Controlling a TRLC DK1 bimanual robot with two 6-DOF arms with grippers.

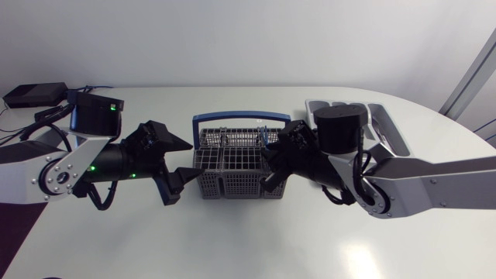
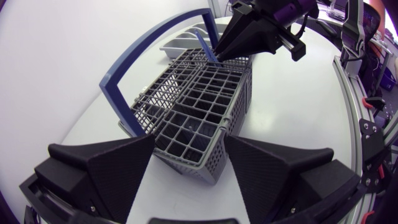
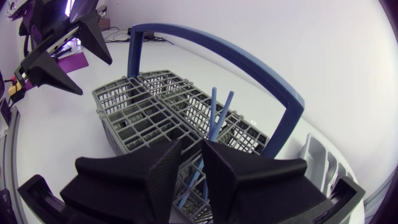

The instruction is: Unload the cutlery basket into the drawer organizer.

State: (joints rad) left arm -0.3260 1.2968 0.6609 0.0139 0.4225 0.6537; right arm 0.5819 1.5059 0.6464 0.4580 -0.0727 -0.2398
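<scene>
In the middle of the head view the cutlery basket (image 1: 232,186) stands upright on the table (image 1: 256,240). Its blue carrying handle (image 1: 232,118) stands up at the long side toward the upper edge of the frame. The drawer organizer (image 1: 390,132) lies near it toward the upper right, which should make the carry short. The left gripper (image 1: 194,157) comes in from the left of the frame and is opened wide at the basket's left end. In the left wrist view this end stands between its fingers (image 2: 106,171), and I see no contact on either side. I judge it is placed there to steady the basket, so that it does not lift or slide when a piece is drawn out. The right gripper (image 3: 193,146) is at the opposite end and reaches in at a shallow slant over the basket, I think because the pieces stand upright and must leave upward. It is set narrow, and one of two blue cutlery handles (image 3: 213,112) runs into its gap. Whether it already clamps this piece or only surrounds it, I cannot tell. I see no other cutlery in the compartments that show. The next move probably calls for a straight lift that stays clear of the carrying handle.
</scene>
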